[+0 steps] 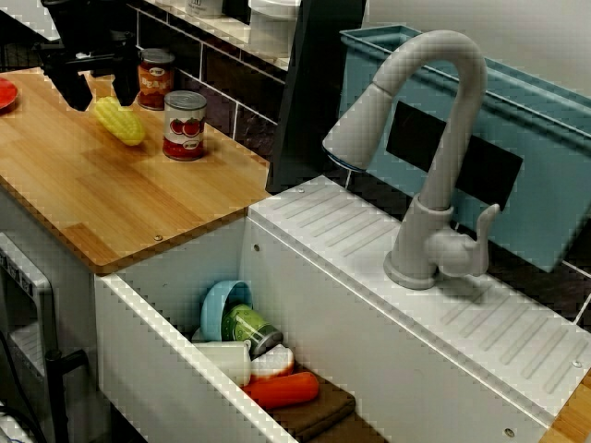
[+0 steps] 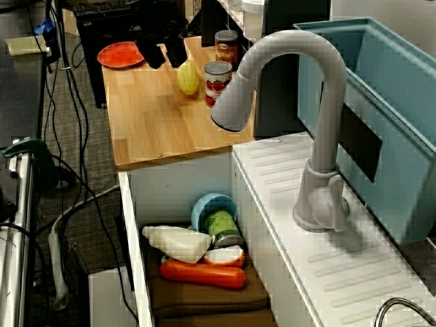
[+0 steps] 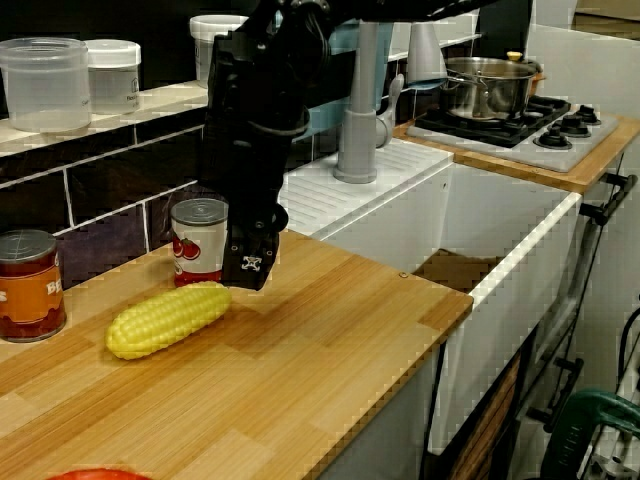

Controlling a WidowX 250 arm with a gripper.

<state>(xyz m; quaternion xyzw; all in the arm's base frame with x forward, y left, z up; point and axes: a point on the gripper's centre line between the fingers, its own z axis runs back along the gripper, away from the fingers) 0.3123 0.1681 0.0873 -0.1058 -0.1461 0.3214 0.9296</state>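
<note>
Fingers [image 1: 76,88] stood wide and empty just above corn [image 1: 120,120], which lay on desk [image 1: 111,203] near tomato can [image 1: 185,125]. Risk: one finger sat over the corn's end, so the round corn could roll away or knock the can.

Seeing the yellow plastic corn cob [image 3: 168,318] lying on the pale wooden countertop [image 3: 320,360], with the black robot gripper [image 2: 164,54] hanging over one end. Seeing the red-labelled tin can [image 3: 198,240] standing just behind the cob, and the orange-labelled tin can [image 3: 28,285] standing further along. Finding the white sink basin [image 1: 166,369] sitting beside the countertop, holding a blue plastic bowl [image 2: 212,204], a green tin [image 2: 223,228], a white bottle [image 2: 178,242] and an orange toy carrot [image 2: 203,274], all lying on a brown cloth [image 2: 204,296]. Seeing the grey curved tap [image 1: 434,166] standing behind the basin.
</note>
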